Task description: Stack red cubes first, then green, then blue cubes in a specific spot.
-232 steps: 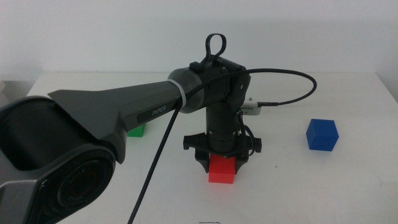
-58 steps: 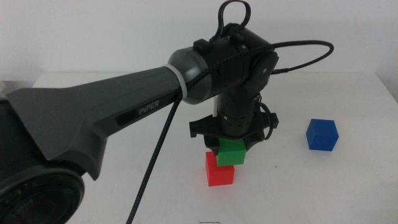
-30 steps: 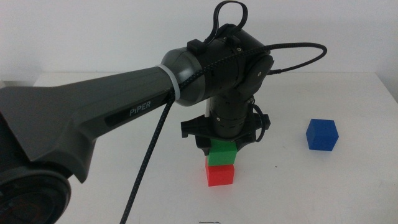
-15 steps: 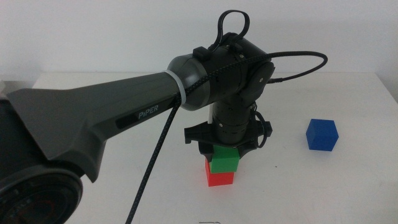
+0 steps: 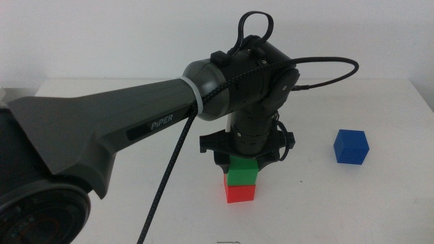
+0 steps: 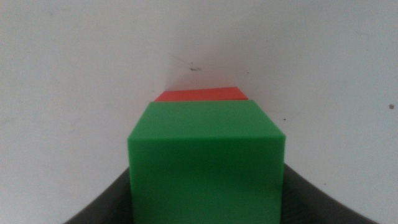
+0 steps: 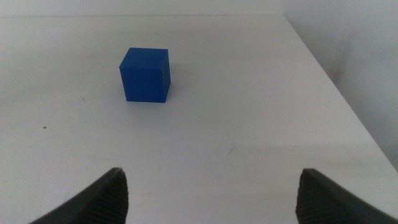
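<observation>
The red cube stands on the white table, front middle. The green cube rests on top of it, roughly aligned. My left gripper points straight down and is shut on the green cube's upper part. In the left wrist view the green cube fills the gap between the jaws, and a strip of the red cube shows beyond it. The blue cube stands alone at the right. In the right wrist view the blue cube lies ahead of my open, empty right gripper.
The left arm's thick dark body crosses the left half of the middle view, with a black cable looping over the table behind the stack. The table's right edge is near the blue cube.
The left gripper brought the green cube over from the back left and lowered it onto the red cube. In the last half second it has barely moved.
</observation>
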You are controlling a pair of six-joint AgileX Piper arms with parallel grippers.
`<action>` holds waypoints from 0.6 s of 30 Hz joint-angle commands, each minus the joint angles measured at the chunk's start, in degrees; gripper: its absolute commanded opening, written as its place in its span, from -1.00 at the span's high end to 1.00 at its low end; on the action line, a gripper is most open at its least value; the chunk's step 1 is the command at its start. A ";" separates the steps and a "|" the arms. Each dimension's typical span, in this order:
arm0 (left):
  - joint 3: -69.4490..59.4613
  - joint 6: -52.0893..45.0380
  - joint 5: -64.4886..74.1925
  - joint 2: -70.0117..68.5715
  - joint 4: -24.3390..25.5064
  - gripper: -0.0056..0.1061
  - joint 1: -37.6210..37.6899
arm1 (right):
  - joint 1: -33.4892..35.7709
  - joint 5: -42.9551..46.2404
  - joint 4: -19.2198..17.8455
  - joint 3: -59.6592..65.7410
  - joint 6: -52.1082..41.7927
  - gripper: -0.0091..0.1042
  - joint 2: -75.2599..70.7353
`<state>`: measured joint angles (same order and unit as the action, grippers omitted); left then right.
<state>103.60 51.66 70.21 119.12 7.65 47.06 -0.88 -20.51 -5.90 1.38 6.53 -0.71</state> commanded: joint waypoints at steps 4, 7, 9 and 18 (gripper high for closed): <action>1.58 -2.50 4.84 -2.93 1.77 -0.59 0.27 | 0.11 3.50 -0.93 -0.41 -0.46 -0.42 -0.86; 1.58 -2.50 4.47 -3.21 1.77 -0.78 0.27 | 0.11 3.50 -0.93 -0.41 -0.46 -0.42 -0.86; 1.58 -2.50 4.05 -3.61 1.74 -0.78 0.27 | 0.11 3.50 -0.93 -0.41 -0.46 -0.42 -0.86; 3.05 -4.55 4.18 -7.24 1.50 -0.78 0.27 | 0.11 3.50 -0.93 -0.41 -0.46 -0.42 -0.86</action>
<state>104.73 47.89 70.34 116.38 8.52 47.06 -0.88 -20.51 -5.90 1.38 6.53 -0.71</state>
